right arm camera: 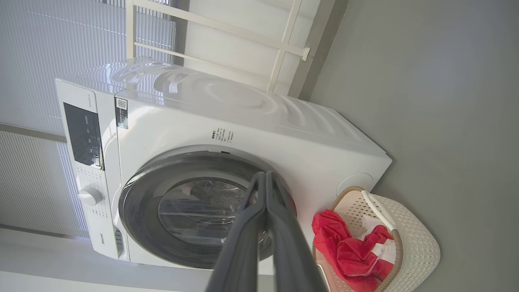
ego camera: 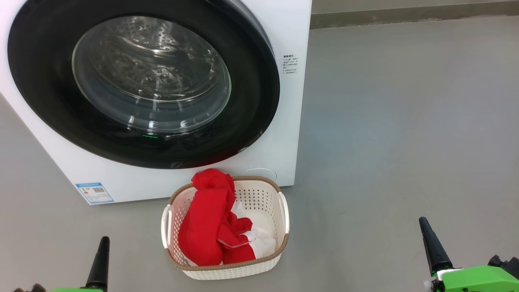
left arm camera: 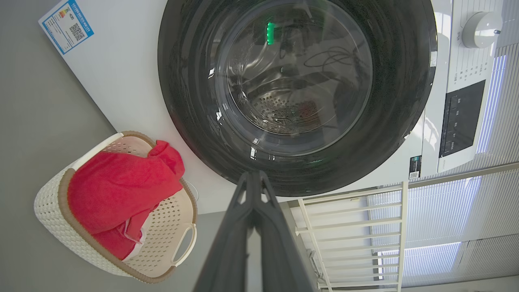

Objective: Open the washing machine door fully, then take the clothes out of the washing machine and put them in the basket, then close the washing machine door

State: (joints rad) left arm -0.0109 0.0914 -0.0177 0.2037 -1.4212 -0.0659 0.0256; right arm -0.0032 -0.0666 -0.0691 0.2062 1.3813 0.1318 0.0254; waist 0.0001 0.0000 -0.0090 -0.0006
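The white washing machine (ego camera: 290,134) stands at the upper left of the head view. Its washing machine door (ego camera: 44,101), black-rimmed with a glass bowl, lies flat against the front, and bare steel drum shows through the glass. The cream basket (ego camera: 267,194) sits on the floor just before the machine, with the red and white clothes (ego camera: 204,227) piled inside it. My left gripper (ego camera: 104,243) is low at the left and my right gripper (ego camera: 424,224) low at the right, both shut, empty and well short of the basket. The left wrist view shows the clothes (left arm camera: 117,190) and door (left arm camera: 190,101); the right wrist view shows the basket (right arm camera: 417,239).
Grey floor (ego camera: 405,121) stretches wide to the right of the machine. A wall base (ego camera: 405,14) runs along the far edge. A white metal rack (left arm camera: 352,227) and window blinds (right arm camera: 44,48) stand behind the machine. A blue label (ego camera: 94,193) marks its lower left corner.
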